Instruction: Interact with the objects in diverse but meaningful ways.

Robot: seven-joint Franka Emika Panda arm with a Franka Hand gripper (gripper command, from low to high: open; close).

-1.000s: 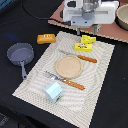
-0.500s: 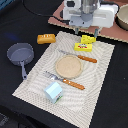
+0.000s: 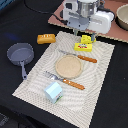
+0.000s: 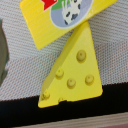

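The yellow holed cheese wedge (image 3: 87,39) lies on the striped placemat (image 3: 100,75), touching the yellow box with the red label (image 3: 82,47). Both fill the wrist view: the cheese wedge (image 4: 72,70) with the box (image 4: 57,17) beside it; a finger shows at the left edge there. My gripper (image 3: 84,35) hangs just above the cheese, its fingers apart on either side and holding nothing. The golden-brown bread loaf (image 3: 46,38) sits at the mat's corner on the exterior view's left. The blue-and-white milk carton (image 3: 53,92) stands near the mat's front edge.
A round wooden plate (image 3: 67,66) lies mid-mat between an orange-handled knife (image 3: 80,56) and fork (image 3: 65,81). A grey pan (image 3: 19,53) sits off the mat on the exterior view's left. A pot (image 3: 122,16) stands on a brown board at the back right.
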